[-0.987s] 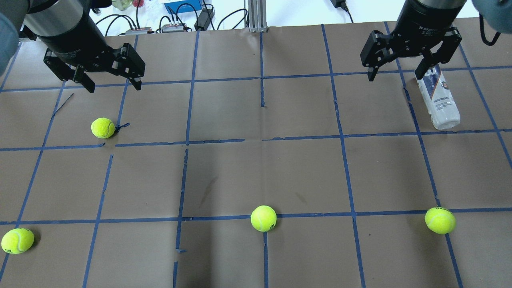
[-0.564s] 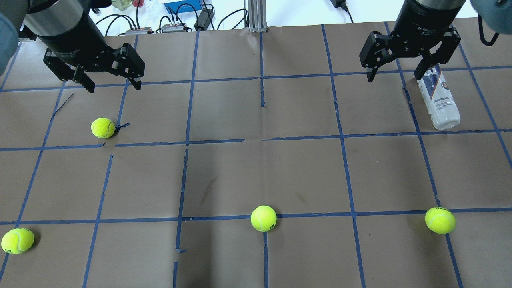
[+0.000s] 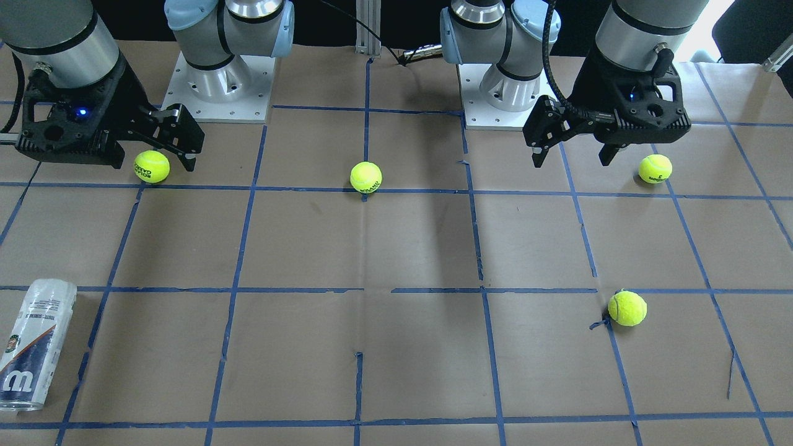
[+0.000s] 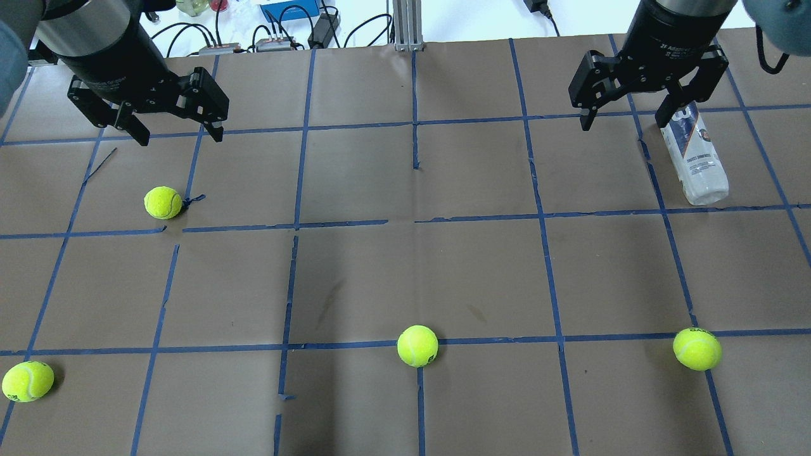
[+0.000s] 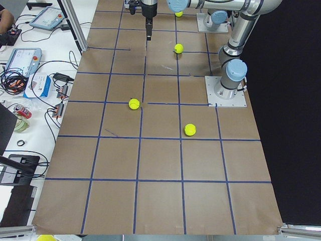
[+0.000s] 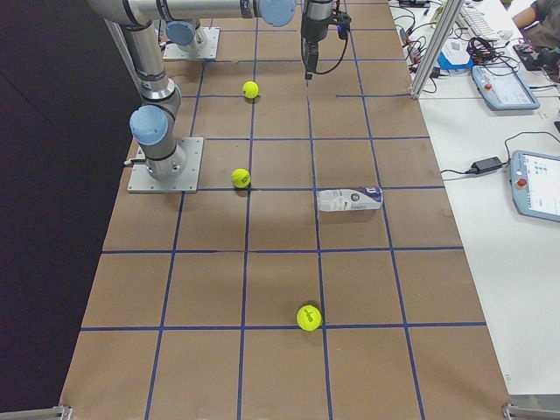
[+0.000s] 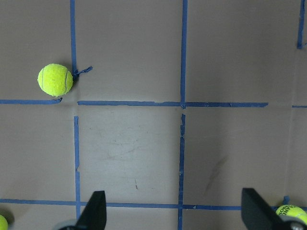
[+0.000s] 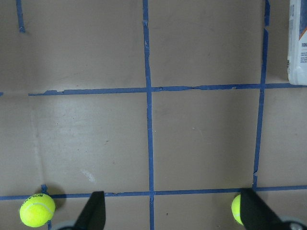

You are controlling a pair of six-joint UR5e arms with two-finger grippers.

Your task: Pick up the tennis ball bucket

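The tennis ball bucket (image 4: 696,161) is a clear can with a white, navy and orange label. It lies on its side on the brown table at the far right. It also shows in the front-facing view (image 3: 31,347), the exterior right view (image 6: 350,199) and the top right corner of the right wrist view (image 8: 298,43). My right gripper (image 4: 624,125) is open and empty. It hangs above the table, and one finger covers the can's far end in the overhead view. My left gripper (image 4: 180,138) is open and empty at the far left.
Several yellow-green tennis balls lie loose: one below the left gripper (image 4: 163,202), one at the near middle (image 4: 417,346), one at the near right (image 4: 697,349), one at the near left (image 4: 27,381). Cables and boxes (image 4: 279,25) lie beyond the far edge.
The right gripper has not moved. The left gripper, the can and the balls have not moved.
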